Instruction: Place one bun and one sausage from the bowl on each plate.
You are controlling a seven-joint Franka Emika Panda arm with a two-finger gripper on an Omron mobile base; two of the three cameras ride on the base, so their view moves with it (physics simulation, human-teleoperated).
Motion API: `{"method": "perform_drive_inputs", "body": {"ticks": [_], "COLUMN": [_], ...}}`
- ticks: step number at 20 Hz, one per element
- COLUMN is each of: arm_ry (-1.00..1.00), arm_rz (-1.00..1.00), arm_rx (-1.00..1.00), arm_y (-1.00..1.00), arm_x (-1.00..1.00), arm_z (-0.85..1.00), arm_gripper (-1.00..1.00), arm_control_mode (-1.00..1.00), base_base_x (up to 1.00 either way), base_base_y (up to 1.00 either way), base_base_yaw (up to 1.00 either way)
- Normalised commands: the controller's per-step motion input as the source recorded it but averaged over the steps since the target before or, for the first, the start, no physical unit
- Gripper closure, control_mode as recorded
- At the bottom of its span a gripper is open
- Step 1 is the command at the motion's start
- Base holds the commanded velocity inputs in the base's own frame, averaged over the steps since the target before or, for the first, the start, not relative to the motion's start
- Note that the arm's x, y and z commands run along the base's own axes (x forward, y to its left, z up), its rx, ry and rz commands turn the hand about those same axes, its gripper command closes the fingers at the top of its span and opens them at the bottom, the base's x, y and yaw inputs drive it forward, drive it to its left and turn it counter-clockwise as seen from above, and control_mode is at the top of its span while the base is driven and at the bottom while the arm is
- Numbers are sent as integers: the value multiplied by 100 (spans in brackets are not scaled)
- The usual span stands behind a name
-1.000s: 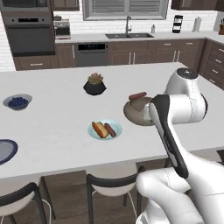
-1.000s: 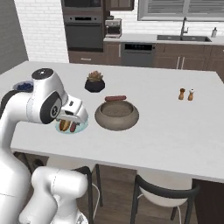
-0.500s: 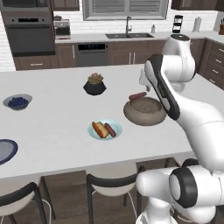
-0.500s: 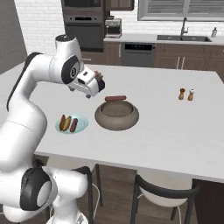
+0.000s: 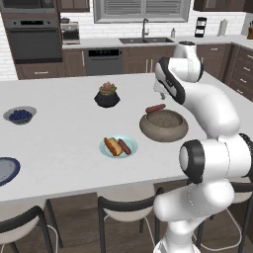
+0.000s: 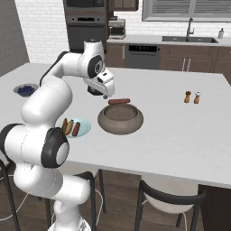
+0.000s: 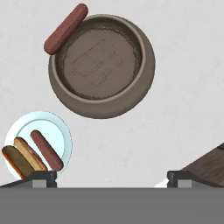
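Brown-grey round deep bowl (image 5: 164, 125) sits on the pale grey worktop (image 5: 64, 133), near the middle of its front half, and its inside looks empty in the hand view. One reddish-brown sausage (image 5: 155, 108) lies against the bowl's far rim, seemingly half resting on it, in both base views. Just beside the bowl, toward the robot's left, is the round pale teal plate (image 5: 129, 152), which carries a golden-brown bun (image 5: 112, 146) and a second reddish-brown sausage (image 5: 124, 147) lying side by side. The round grey-blue plate with a dark blue rim (image 5: 7, 170) lies well apart at the far left edge of the worktop, cut off by the frame. The white arm's tool (image 6: 107, 93) hangs in the air above the worktop, just beyond the bowl's far rim and close to the loose sausage, its jaws spread wide and gripping nothing. Behind the bowl stands a black plant pot (image 5: 107, 99) with a small green and reddish plant. A small grey bowl of blue berries (image 5: 20, 115) sits far to the left. Two small shakers (image 6: 192, 97) stand together well off to the right.
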Motion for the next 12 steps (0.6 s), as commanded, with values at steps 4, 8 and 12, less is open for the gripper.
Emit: {"method": "perform_drive_inputs", "body": {"ticks": [4, 8, 12], "arm_ry": [16, 4, 0], "arm_rz": [-20, -13, -7], "arm_rx": [0, 14, 1], "arm_y": [-40, -27, -4], "arm_x": [100, 97, 92], "arm_z": [-20, 9, -15], "arm_gripper": [-100, -100, -100], "arm_control_mode": [-100, -100, -100], "base_base_x": [0, 0, 0], "base_base_y": [0, 0, 0], "base_base_yaw": [0, 0, 0]}}
